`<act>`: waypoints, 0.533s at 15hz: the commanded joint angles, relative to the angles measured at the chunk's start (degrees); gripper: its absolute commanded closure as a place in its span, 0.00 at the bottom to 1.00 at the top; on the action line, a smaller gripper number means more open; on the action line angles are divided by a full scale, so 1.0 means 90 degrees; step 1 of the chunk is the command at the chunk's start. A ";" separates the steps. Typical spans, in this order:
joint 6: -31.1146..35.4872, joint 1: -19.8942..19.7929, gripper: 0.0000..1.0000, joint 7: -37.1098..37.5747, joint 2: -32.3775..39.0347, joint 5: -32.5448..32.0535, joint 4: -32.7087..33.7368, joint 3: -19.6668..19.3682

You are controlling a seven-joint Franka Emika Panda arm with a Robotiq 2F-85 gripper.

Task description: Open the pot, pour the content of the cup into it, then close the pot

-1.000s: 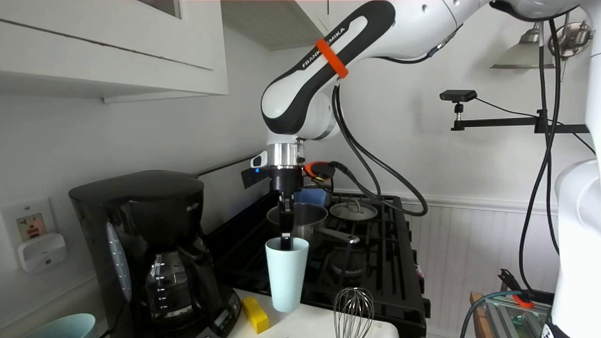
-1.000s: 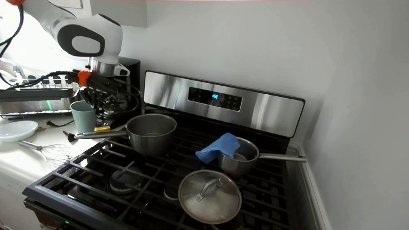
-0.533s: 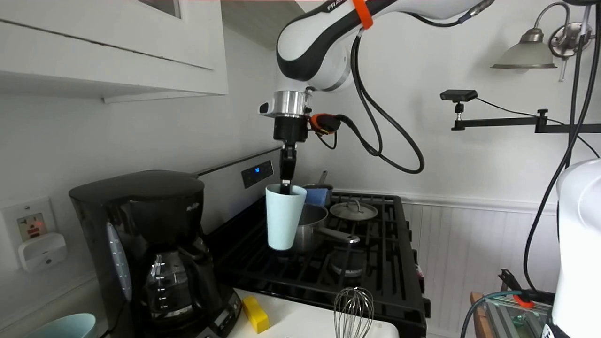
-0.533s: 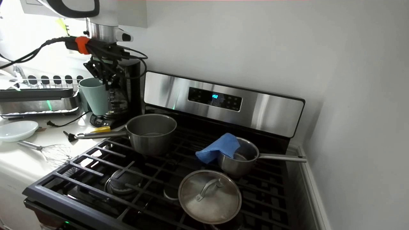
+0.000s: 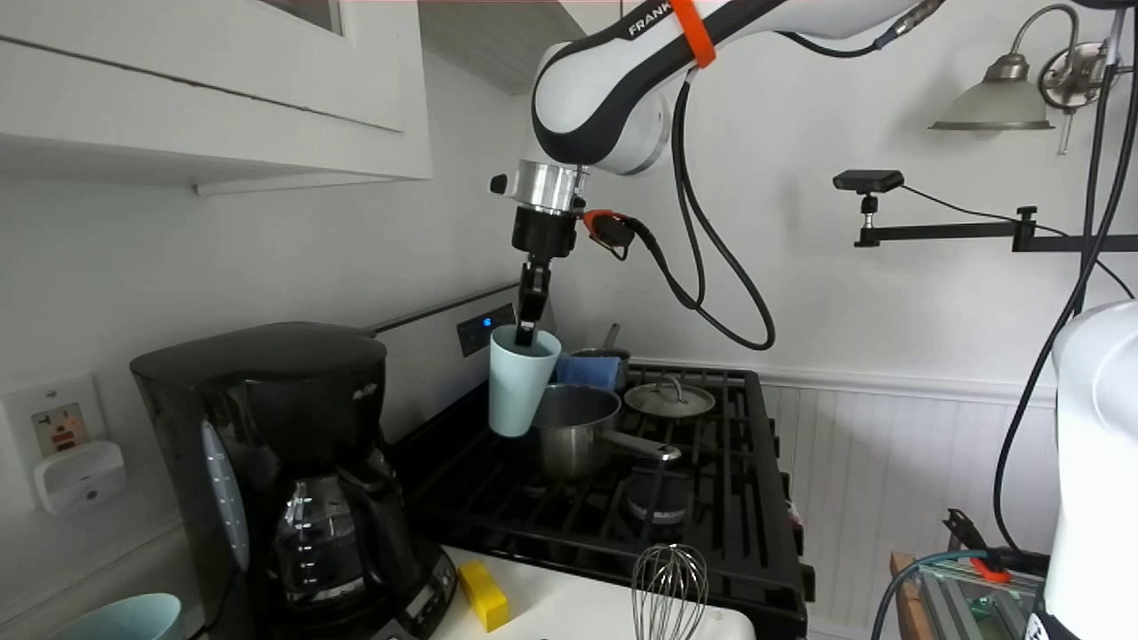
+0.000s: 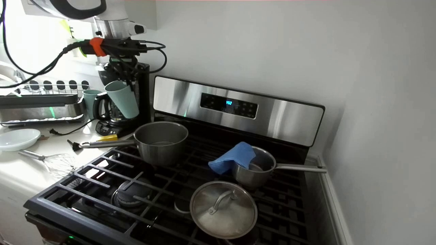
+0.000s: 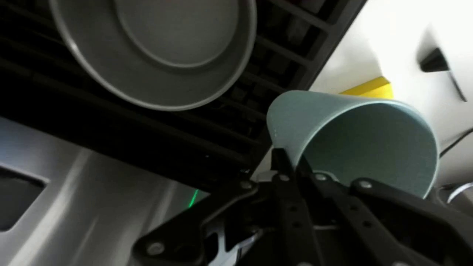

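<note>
The cup point(image 5: 518, 391) is pale blue and hangs in the air, its wall pinched near the rim by my gripper point(image 5: 526, 336), one finger inside and one outside. In an exterior view the cup point(image 6: 123, 100) leans, with its base swung toward the stove. The wrist view looks into the mouth of the cup point(image 7: 373, 144); its inside is pale blue, but whether it has any contents cannot be made out. The silver pot point(image 6: 161, 144) sits uncovered on the stove, just beyond the cup. In the wrist view the inside of the pot point(image 7: 177, 33) looks bare. Its lid point(image 6: 223, 209) lies on the grates.
A smaller pan point(image 6: 255, 172) with a blue cloth point(image 6: 235, 158) over its rim stands at the back of the stove. The black coffee maker point(image 5: 267, 427) stands close beside the cup. A yellow block point(image 5: 484, 596) and a whisk point(image 5: 669, 587) lie on the counter.
My gripper has lifted the cup up from low over the counter and carried it toward the stove and pot. The cup leans more than before. The pot and lid have stayed put.
</note>
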 commanded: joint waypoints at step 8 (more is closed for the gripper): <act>0.2307 -0.0984 0.99 0.2459 -0.0153 -0.4129 -0.0246 0.0241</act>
